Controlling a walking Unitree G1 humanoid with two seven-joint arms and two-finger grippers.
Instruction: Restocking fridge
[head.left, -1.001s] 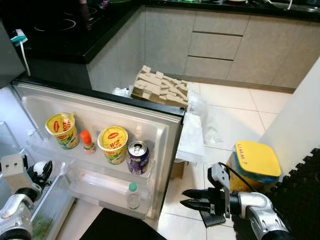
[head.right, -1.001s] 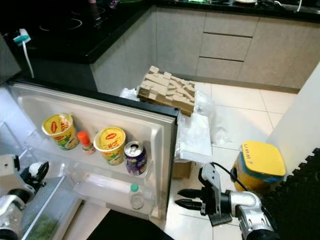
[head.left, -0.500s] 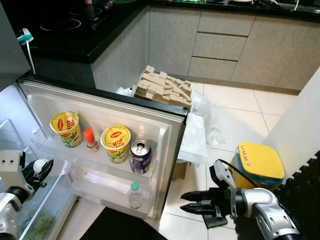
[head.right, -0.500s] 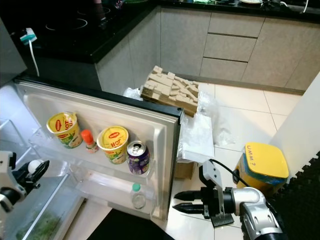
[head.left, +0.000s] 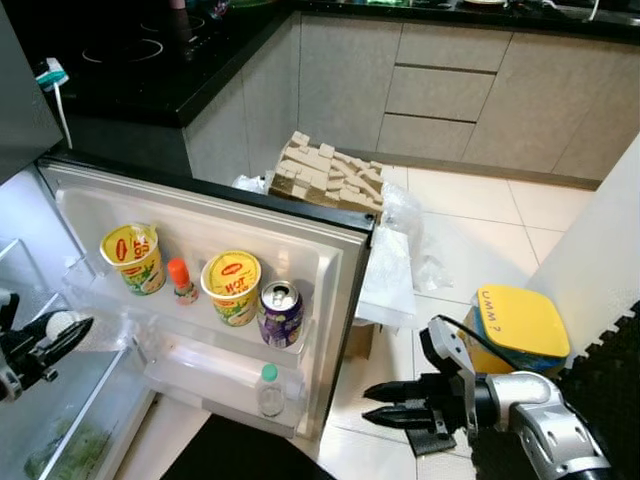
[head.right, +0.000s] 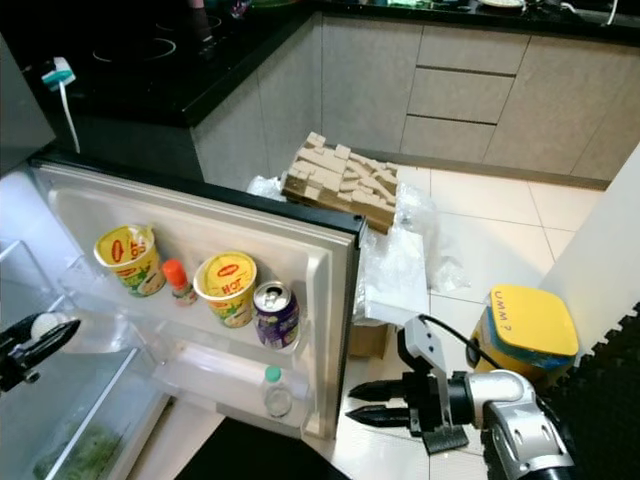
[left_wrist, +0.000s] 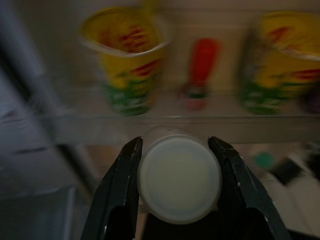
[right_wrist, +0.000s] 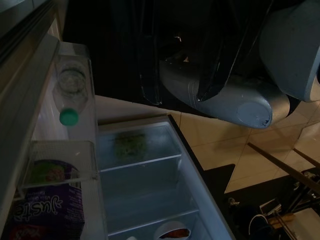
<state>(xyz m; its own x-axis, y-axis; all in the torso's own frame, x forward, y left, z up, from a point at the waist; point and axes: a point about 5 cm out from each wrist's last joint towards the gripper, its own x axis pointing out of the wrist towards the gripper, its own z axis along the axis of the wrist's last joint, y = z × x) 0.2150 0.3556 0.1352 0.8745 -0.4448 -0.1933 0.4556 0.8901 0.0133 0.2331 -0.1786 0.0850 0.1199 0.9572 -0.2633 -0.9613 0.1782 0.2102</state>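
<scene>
While clamped in the left gripper (left_wrist: 175, 150), a round white bottle (left_wrist: 179, 180) gleams smooth.

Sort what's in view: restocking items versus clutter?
Job: left claw shut on white bottle; fridge door with noodle cups, sauce bottle, can.
Clutter: cardboard stack, plastic wrap, yellow-lidded tub, open right claw.

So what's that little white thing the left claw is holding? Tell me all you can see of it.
The white thing is a small, round container seen end-on: a pale cream disc with a smooth, plastic-looking face and rim. It sits clamped between the left gripper's two black fingers, which touch its sides. It's held near the open fridge door's shelf, below the noodle cups. What's inside can't be told.
</scene>
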